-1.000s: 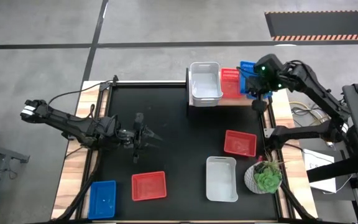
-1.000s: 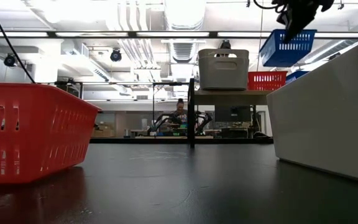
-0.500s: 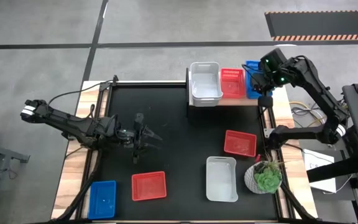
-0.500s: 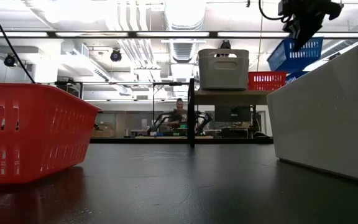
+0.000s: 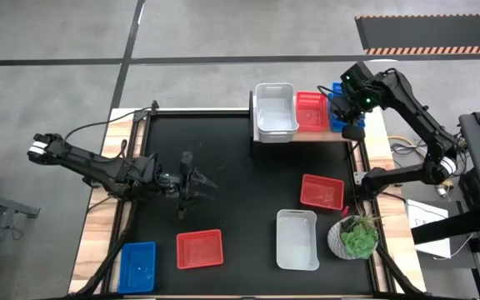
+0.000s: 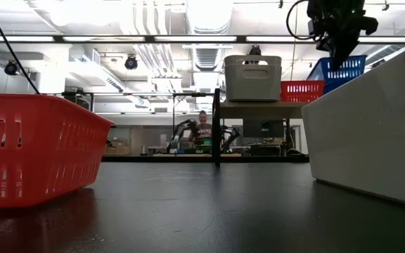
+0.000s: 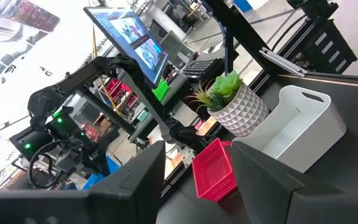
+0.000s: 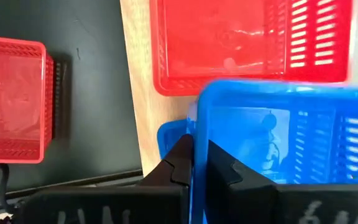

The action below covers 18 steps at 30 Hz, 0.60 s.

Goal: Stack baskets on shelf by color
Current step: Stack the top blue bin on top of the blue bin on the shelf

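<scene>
One blue basket [image 8: 272, 143] pinched by its thin rim in my right gripper [image 8: 194, 163], over the blue one at the shelf's [image 5: 302, 133] right end. Light, stiff, slippery plastic. Left gripper [image 5: 192, 181] waits open mid-table.

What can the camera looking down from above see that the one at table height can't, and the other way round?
Only the high view shows the left gripper, the plant, the blue basket on the table and the red basket near the plant. Only the low view shows the ceiling lights and a person behind. Both show the shelf, its white basket and the right gripper gripping a blue basket.
</scene>
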Each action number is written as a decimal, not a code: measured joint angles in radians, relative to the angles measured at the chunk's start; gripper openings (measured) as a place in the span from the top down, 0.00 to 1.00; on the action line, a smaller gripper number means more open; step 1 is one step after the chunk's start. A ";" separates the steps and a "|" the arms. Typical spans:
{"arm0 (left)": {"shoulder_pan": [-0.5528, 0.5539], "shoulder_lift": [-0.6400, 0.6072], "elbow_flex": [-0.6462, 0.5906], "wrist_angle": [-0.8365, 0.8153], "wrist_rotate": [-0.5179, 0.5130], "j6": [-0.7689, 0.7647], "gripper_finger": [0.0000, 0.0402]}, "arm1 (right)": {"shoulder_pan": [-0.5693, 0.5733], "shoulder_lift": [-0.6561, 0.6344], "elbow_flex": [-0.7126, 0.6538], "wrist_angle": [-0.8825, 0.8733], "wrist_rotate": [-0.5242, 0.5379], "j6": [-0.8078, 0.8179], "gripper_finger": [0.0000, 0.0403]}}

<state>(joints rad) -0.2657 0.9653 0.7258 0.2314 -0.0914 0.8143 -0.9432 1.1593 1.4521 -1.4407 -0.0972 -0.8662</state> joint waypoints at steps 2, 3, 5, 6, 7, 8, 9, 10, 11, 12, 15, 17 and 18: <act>0.000 0.000 0.000 0.000 0.000 0.000 0.58 | 0.000 0.006 0.000 -0.002 0.027 -0.002 0.98; 0.000 0.000 0.000 0.000 0.000 0.000 0.58 | 0.000 0.007 0.000 -0.006 0.046 -0.003 0.98; 0.000 0.000 0.000 0.000 0.000 0.000 0.58 | 0.000 0.007 0.000 -0.016 0.073 -0.011 0.98; 0.000 0.000 0.000 0.000 0.000 0.000 0.58 | 0.000 0.007 0.000 -0.020 0.074 -0.012 0.98; 0.000 0.000 0.000 0.000 0.000 0.000 0.58 | 0.000 0.007 0.000 -0.020 0.074 -0.012 0.98; 0.000 0.000 0.000 -0.001 0.000 0.000 0.58 | 0.000 0.006 0.000 -0.020 0.074 -0.012 0.98; 0.000 0.000 0.000 -0.001 0.000 0.000 0.58 | 0.000 0.004 0.000 -0.021 0.073 -0.013 0.98; 0.000 0.000 0.000 -0.001 0.000 0.001 0.58 | 0.000 0.003 0.000 -0.021 0.073 -0.017 0.98; 0.000 0.000 0.000 -0.001 0.000 0.003 0.58 | 0.000 0.002 0.000 -0.022 0.073 -0.019 0.98; 0.000 0.000 0.000 0.000 0.000 0.003 0.58 | 0.000 0.001 0.000 -0.023 0.073 -0.022 0.98; 0.000 0.000 0.000 0.000 0.000 0.003 0.58 | 0.000 0.001 0.000 -0.023 0.073 0.002 0.98; 0.000 0.000 0.000 0.000 0.000 0.003 0.58 | 0.000 0.001 0.000 -0.026 0.073 0.024 0.98; 0.000 0.000 0.000 0.000 0.000 0.003 0.58 | 0.000 0.001 0.000 -0.031 0.073 0.024 0.98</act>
<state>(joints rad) -0.2657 0.9653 0.7258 0.2314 -0.0914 0.8177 -0.9432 1.1599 1.4521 -1.4718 -0.0243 -0.8423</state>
